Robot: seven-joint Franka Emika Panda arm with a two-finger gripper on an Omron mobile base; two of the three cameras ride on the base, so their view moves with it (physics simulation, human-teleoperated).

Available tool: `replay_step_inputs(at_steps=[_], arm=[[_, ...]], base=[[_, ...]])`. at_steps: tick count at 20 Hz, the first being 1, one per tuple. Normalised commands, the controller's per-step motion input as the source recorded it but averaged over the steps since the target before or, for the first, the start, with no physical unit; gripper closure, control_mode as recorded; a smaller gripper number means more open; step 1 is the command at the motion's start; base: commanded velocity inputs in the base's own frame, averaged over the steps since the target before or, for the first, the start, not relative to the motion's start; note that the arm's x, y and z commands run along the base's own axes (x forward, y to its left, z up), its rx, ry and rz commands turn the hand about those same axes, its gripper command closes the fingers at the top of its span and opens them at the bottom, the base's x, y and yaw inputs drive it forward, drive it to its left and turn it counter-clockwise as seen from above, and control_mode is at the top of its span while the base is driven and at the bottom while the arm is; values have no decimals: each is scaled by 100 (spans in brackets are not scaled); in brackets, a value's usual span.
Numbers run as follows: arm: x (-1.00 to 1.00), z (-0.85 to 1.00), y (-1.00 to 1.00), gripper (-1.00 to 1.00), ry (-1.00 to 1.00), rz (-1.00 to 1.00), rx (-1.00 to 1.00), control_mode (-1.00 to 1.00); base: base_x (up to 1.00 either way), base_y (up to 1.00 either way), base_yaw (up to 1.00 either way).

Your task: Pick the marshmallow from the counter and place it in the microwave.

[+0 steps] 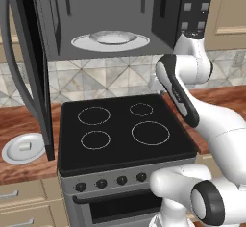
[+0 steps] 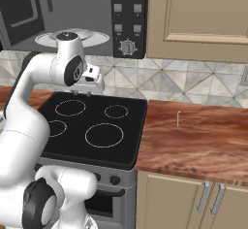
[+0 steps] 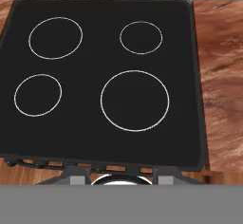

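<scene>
My gripper (image 2: 81, 93) hangs above the stovetop (image 3: 104, 80); whether it's open I cannot tell. The marshmallow (image 1: 24, 146) lies far to my left on a plate (image 1: 14, 155), past the microwave door (image 1: 29, 72), which my reach might strike.

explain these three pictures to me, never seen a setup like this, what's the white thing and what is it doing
The white thing is a robot arm in a computer-drawn kitchen. Two pictures come from cameras riding behind it, one on its left and one on its right. The third looks down from its hand onto the black stovetop.

Above the stove hangs a microwave with its door open and a round glass tray inside. Left of the stove, on the wooden counter, sits a white plate with a small marshmallow on it.

The gripper hangs above the front of the stovetop. I cannot tell whether it is open or shut. The marshmallow it should move is on the plate.
</scene>
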Motion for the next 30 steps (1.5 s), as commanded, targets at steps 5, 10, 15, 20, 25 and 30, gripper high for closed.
replay_step_inputs(at_steps=[5,10,15,20,25,30], arm=[[-40,-6,2,-100,-3,1,0,-100],[-69,-29,87,-100,-4,48,0,-100],[-28,-24,99,-100,-2,84,0,-100],[-19,-9,93,-100,-6,75,2,-100],[-5,-15,100,-100,-18,47,9,-100],[0,0,39,-100,-28,43,26,-100]], base=[[0,0,0],[0,0,0],[0,0,0],[0,0,0],[0,0,0],[0,0,0]])
